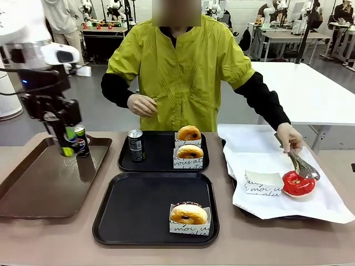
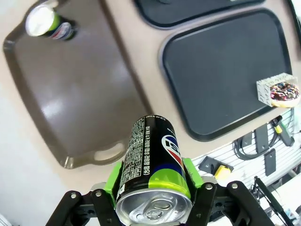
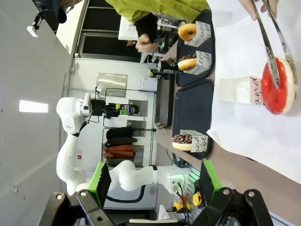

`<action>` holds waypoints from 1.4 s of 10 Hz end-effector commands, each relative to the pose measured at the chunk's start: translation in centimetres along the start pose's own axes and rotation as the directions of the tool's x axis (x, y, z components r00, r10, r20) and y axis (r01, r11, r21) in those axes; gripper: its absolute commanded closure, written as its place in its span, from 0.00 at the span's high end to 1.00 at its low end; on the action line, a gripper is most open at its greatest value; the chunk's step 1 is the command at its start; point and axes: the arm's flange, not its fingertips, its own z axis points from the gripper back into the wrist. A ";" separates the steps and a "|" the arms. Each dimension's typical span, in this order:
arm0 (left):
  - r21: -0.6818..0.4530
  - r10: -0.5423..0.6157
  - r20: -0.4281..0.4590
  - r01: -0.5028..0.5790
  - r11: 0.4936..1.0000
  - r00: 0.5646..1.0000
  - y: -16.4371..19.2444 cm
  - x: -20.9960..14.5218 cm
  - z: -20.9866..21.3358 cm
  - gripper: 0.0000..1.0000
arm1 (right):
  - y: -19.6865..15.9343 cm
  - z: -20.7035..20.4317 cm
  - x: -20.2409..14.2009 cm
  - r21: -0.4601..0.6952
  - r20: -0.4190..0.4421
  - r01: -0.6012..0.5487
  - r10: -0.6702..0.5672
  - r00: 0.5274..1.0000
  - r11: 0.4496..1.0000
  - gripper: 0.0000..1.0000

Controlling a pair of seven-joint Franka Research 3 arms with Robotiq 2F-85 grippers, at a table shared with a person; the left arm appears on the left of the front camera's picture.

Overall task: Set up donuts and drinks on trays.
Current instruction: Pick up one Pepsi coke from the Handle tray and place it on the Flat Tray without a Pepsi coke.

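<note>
**Left wrist view: a can is held tight over the brown tray**

The left gripper (image 2: 153, 188) presses its green pads on both sides of a can (image 2: 149, 150), so the can cannot slip. The can hangs in the air above the brown tray (image 2: 80, 94). Another can (image 2: 47, 22) stands in that tray's corner.

From the front, the left arm comes in from the left side. Its fingers point down at the table.

The near black tray (image 1: 138, 205) has one donut (image 1: 188, 214) in its box but no drink. I think the held can is meant for that tray. The far black tray (image 1: 161, 149) already has a drink (image 1: 135, 145) and two boxed donuts (image 1: 189, 133).

The person's hand (image 1: 289, 137) holds tongs (image 1: 304, 165) on a red donut (image 1: 298, 184). It sits just beside an empty white box (image 1: 263, 182), so it will probably go into that box.

The right gripper (image 3: 154, 186) has its fingers wide apart, with nothing between them.
</note>
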 end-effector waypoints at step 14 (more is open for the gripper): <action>-0.067 -0.183 -0.083 0.178 0.982 0.980 2.7 -8.7 5.2 0.60 | 0.0 -0.2 0.2 0.014 0.009 -0.011 0.011 1.000 1.000 1.00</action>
